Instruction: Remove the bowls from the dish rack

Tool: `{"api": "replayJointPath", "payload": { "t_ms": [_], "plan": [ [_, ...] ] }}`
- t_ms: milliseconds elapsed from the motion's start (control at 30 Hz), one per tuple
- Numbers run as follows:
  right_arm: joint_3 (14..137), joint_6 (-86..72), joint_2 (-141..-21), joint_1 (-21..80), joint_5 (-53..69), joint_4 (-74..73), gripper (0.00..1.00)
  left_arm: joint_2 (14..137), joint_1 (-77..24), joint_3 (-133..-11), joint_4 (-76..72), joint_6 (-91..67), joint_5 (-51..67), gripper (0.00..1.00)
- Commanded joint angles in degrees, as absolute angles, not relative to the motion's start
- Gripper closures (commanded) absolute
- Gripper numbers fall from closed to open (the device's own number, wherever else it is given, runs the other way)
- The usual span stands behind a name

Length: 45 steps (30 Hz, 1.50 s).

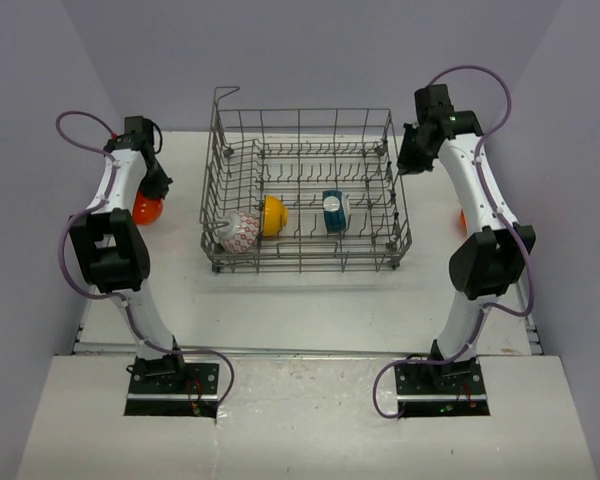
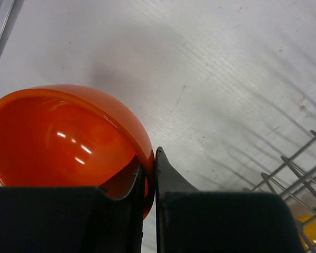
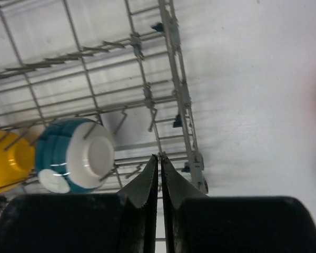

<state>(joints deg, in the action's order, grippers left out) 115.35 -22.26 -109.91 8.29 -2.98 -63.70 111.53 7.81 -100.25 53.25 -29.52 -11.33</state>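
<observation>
Left claw (image 2: 149, 164) pinches orange bowl (image 2: 63, 134) by its rim: glossy, rigid, light, likely slippery, breakable. Right claw (image 3: 159, 159) clenched, empty.

We found all three views brightly and evenly lit from above, and the overhead one showed only faint shadows. Small white glints sat on the orange bowl (image 2: 63, 137), which cast a soft grey shadow on the table (image 2: 210, 79). The dish rack (image 3: 178, 95) threw thin pale shadows beneath its wires. The near fingers (image 3: 142, 200) were dark and soft-focused, and a reddish blur smeared the right wrist view's right edge.
</observation>
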Motion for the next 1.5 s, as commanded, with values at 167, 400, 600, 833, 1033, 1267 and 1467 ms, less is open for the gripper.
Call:
{"api": "replayJointPath", "payload": {
  "t_ms": [167, 400, 600, 833, 1033, 1267, 1467],
  "plan": [
    [118.4, -22.0, -104.4, 9.8, -0.4, -59.2, 0.87, 116.2, 9.9, -101.2, 50.4, -30.4, -11.8, 1.0],
    [121.5, -21.4, -104.4, 10.8, 2.7, -59.1, 0.75, 120.1, 10.2, -103.1, 51.3, -31.1, -10.7, 1.0],
    [124.5, -21.8, -105.0, 11.8, 3.7, -60.6, 0.74, 121.1, 10.7, -101.7, 50.8, -31.6, -8.8, 0.88],
    [120.9, -21.9, -104.2, 12.4, 3.7, -59.8, 0.74, 120.0, 10.7, -101.4, 50.1, -31.8, -8.3, 0.55],
    [118.8, -22.1, -102.7, 12.4, 4.0, -59.5, 0.74, 116.5, 11.0, -100.8, 49.4, -33.4, -9.3, 0.41],
    [117.8, -19.7, -103.4, 12.2, -1.8, -61.3, 0.73, 106.4, 8.7, -104.4, 47.0, -36.5, -6.5, 0.42],
    [118.4, -20.4, -105.4, 11.2, -7.0, -64.6, 0.6, 95.8, -1.2, -105.5, 41.5, -36.1, -3.7, 0.45]
  ]
}}
